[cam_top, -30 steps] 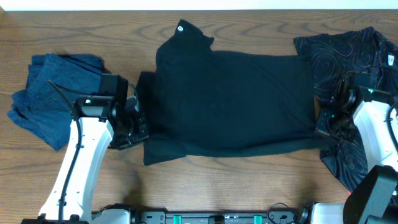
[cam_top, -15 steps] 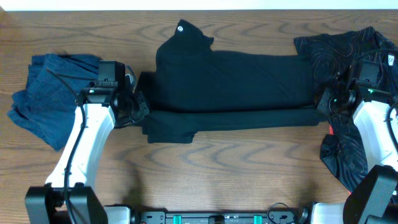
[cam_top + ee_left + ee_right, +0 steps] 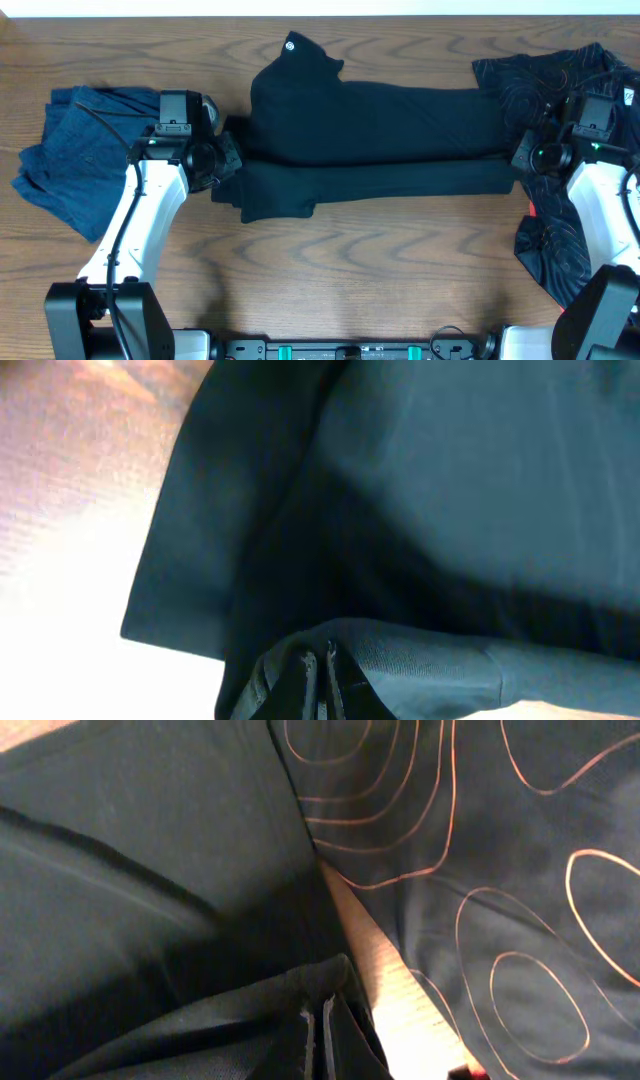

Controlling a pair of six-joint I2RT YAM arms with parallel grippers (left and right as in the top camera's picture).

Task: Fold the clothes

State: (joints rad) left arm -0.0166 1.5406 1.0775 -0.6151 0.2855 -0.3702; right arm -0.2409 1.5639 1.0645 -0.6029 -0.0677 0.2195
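The black collared shirt lies across the middle of the table, its white ring logo at the collar. Its front part is doubled back over its body as a long band. My left gripper is shut on the shirt's left edge, and black fabric bunches round the closed fingertips of the left gripper. At the shirt's right end, my right gripper is shut on the other edge. In the right wrist view the right gripper pinches a black fold.
A crumpled dark blue garment lies at the far left, beside my left arm. A black garment with orange swirls lies at the far right, partly under my right arm. Bare wooden table shows in front of the shirt.
Both grippers have moved toward the back of the table, carrying the shirt's front edge up over its body. The shirt has gone from a wide spread to a narrower folded band.
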